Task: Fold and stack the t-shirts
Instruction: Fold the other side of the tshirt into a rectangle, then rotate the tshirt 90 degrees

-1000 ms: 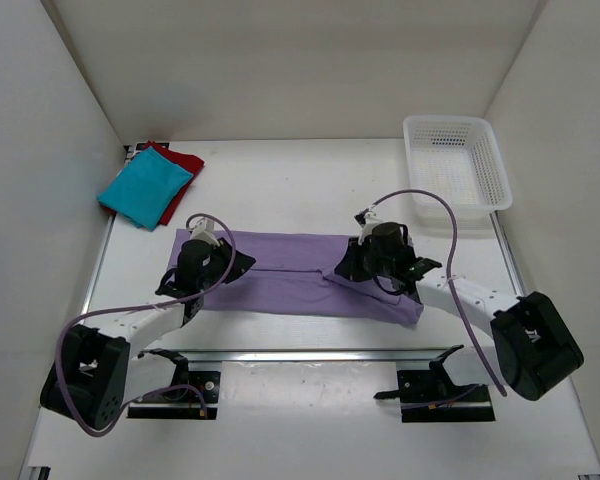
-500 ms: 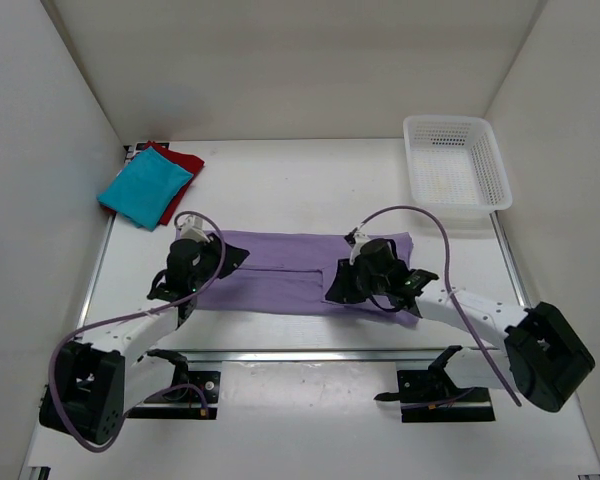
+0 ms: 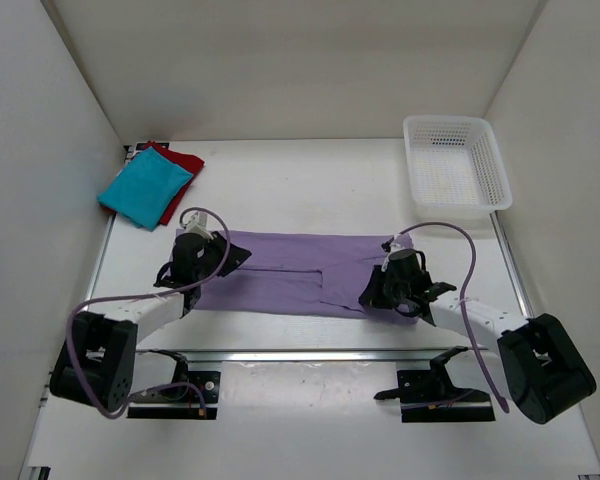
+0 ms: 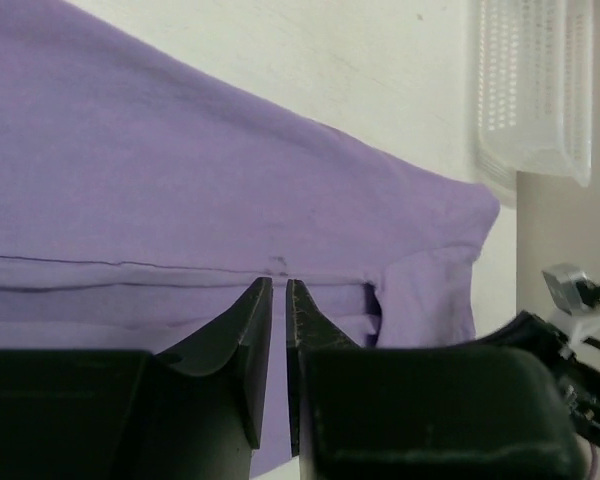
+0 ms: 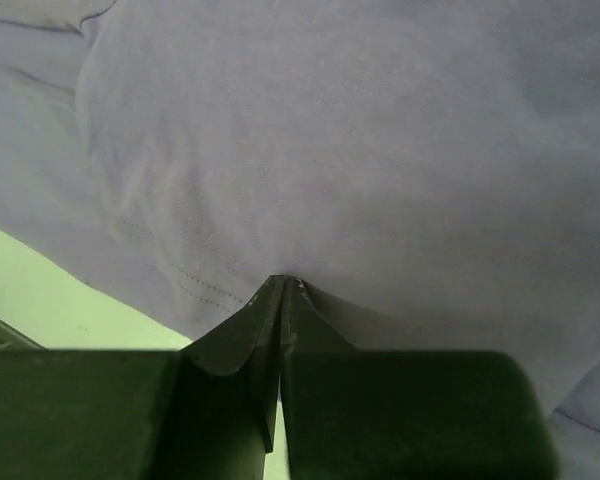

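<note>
My right gripper (image 5: 283,282) has slid from mid-shirt to the right end of the purple shirt (image 3: 300,275), which lies half-folded across the table (image 3: 310,190). It now pinches the hem, fully closed. My left gripper (image 4: 279,284) shows only a slit at the left end and I cannot tell if it grips, but the next fold looks ready.

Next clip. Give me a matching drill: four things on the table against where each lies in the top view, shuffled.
Things:
1. lavender shirt
2. teal shirt
3. red shirt
4. basket

Places:
A. far right corner
B. far left, partly under another shirt
C. spread across the middle
D. far left, lying on another shirt

Pairs: 1-C, 2-D, 3-B, 4-A
</note>
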Available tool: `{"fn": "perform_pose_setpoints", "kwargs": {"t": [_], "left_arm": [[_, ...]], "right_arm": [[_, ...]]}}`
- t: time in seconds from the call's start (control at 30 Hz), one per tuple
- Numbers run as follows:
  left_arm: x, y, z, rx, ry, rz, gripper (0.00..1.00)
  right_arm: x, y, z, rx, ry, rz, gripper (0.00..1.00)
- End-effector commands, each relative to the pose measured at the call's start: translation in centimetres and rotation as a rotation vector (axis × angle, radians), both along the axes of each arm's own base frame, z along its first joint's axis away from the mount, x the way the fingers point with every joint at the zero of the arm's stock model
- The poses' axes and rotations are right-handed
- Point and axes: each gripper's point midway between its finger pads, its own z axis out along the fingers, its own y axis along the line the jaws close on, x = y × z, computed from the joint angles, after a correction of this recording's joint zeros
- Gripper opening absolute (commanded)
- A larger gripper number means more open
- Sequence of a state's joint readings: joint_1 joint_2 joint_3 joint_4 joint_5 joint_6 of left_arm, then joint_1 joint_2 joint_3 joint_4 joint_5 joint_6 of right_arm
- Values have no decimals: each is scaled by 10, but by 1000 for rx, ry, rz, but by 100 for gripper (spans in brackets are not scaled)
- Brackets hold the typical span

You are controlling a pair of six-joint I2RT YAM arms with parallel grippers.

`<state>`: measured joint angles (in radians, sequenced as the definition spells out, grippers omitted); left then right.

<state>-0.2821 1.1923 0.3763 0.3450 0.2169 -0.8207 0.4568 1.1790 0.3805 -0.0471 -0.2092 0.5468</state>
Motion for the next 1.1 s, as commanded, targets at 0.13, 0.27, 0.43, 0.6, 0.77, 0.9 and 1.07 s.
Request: {"fn": "perform_pose_setpoints", "kwargs": {"t": [0.13,0.27,0.43,0.6,0.77,0.9,1.07], "left_arm": [[38,47,-21,-147,101,134,20],[28,65,-39,-210,146,238,17],[24,85,-42,-272,163,303,18],[26,35,3,-156,31,164,19],[14,-14,39,-95,-63,16,23],[4,-12,34,-93,-44,-14,22],[-7,2,11,-68,8,-10,23]], "right_arm": [[23,4,20,-45,-101,18,0],[53,6,45,15,-185,-40,0],[98,-5,34,-56,-202,-95,0],[140,-1,3,-84,-104,-105,0],[197,27,-6,-123,-70,-48,0],[278,67,-10,-95,-51,22,0],[374,111,1,-17,-50,101,0]]}}
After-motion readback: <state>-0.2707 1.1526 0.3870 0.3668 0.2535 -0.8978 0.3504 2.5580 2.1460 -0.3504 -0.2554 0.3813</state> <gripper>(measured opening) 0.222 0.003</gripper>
